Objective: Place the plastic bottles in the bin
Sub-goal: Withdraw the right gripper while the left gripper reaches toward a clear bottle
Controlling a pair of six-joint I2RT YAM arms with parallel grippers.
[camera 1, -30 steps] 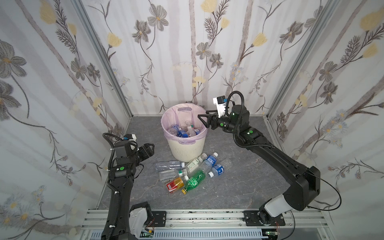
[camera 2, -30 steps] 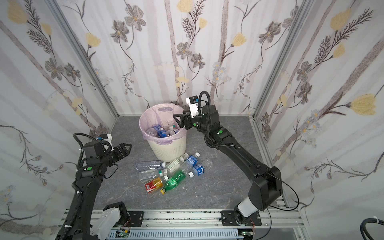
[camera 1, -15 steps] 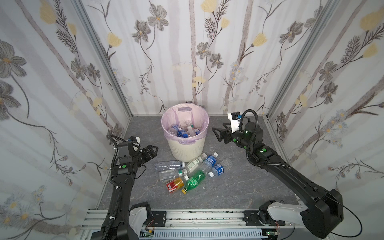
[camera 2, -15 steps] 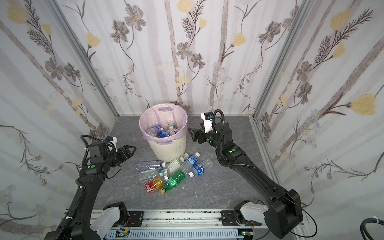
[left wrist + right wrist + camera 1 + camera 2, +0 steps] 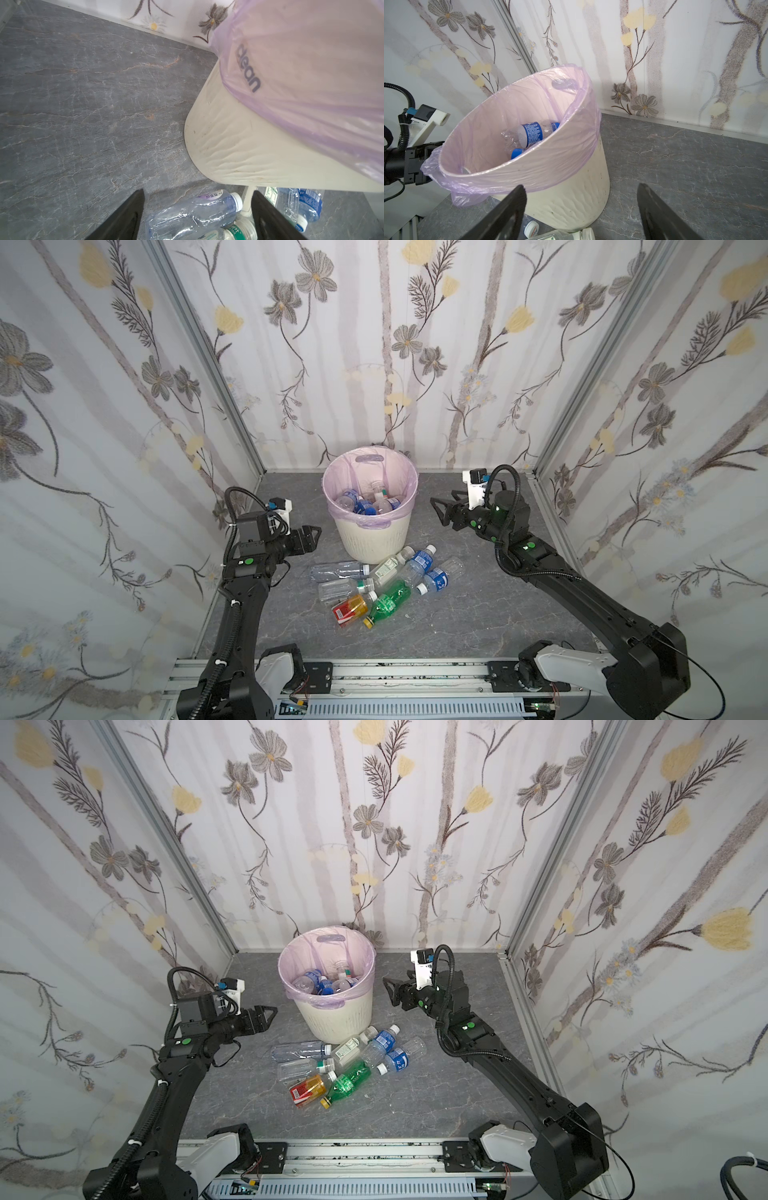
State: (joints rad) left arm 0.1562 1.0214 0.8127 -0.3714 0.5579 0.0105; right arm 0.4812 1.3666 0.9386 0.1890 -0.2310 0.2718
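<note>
1. Cream-white bin (image 5: 371,540), lilac-lined, stands mid-frame in both top views, with several plastic bottles (image 5: 360,506) inside.
2. Loose bottles (image 5: 390,600) lie clustered on the grey floor (image 5: 457,626) just below it.
3. Left gripper (image 5: 314,532) and right gripper (image 5: 437,511) flank the bin, jaws spread, empty.

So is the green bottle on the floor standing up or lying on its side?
Lying on its side. In both top views the green bottle lies flat on the grey floor, in front of the bin.
</note>
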